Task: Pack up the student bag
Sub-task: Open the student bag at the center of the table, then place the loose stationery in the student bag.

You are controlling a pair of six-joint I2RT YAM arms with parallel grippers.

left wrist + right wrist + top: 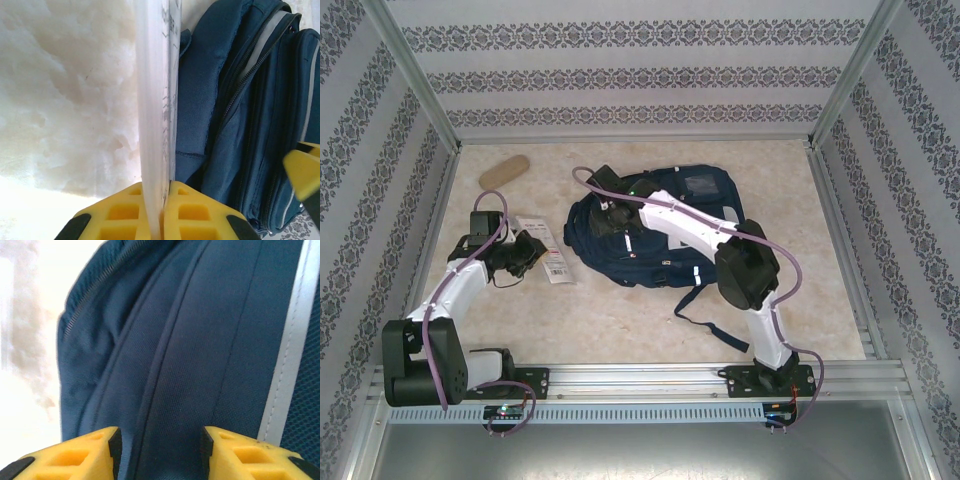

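Note:
The student bag [660, 232], a big navy backpack with white stripes, lies in the middle of the table. My right gripper [610, 207] rests over its left end. In the right wrist view that gripper [160, 440] is open, its yellow fingers [90, 452] apart over navy fabric [190, 340] beside a white stripe [290, 365], with nothing pinched between them. My left gripper [527, 256] sits just left of the bag, shut on a flat white printed packet [550, 256]. In the left wrist view the packet [157, 100] stands edge-on between the closed fingers [167, 189], next to the bag [240, 125].
A tan oblong object [504, 170] lies at the back left of the pale tabletop [620, 320]. A dark bag strap [705, 322] trails toward the right arm's base. Patterned walls enclose the table on three sides. A yellow finger of the right gripper [305, 172] shows beside the bag.

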